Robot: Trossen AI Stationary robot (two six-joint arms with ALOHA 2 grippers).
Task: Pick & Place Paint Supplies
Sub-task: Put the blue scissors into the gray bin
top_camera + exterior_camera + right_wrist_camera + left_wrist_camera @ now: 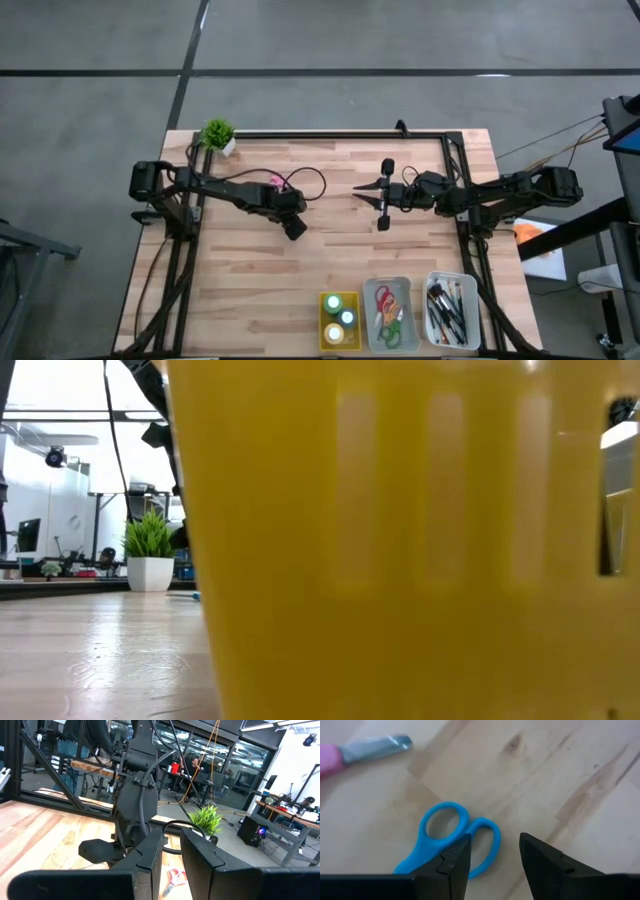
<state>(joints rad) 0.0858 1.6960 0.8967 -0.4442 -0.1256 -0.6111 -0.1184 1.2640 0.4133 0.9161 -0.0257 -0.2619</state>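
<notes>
Your left gripper is hanging low over the table, fingers partly apart and holding nothing, with the blue scissors lying flat just beyond the tips. One finger is covering the edge of a handle loop, so you are likely lining up to take them by the handles, where the plastic gives the pads something to bite. I cannot tell whether that finger is touching the loop or only overlapping it from above. Further out, a pink-handled tool with a metal tip is lying apart from the blue pair; it is probably another supply waiting its turn.

From above, this gripper is sitting left of the table's middle, well apart from the trays along the near edge. Those trays are explaining the sorting: paint bottles are standing in the yellow tray, scissors are lying in the grey tray, and brushes are resting in the white tray. So the blue pair should be heading for the grey one.

Your right gripper is waiting right of the middle, raised and turned level toward the left arm, fingers narrowly parted and empty. The plant is standing at the far left corner, out of the way.
</notes>
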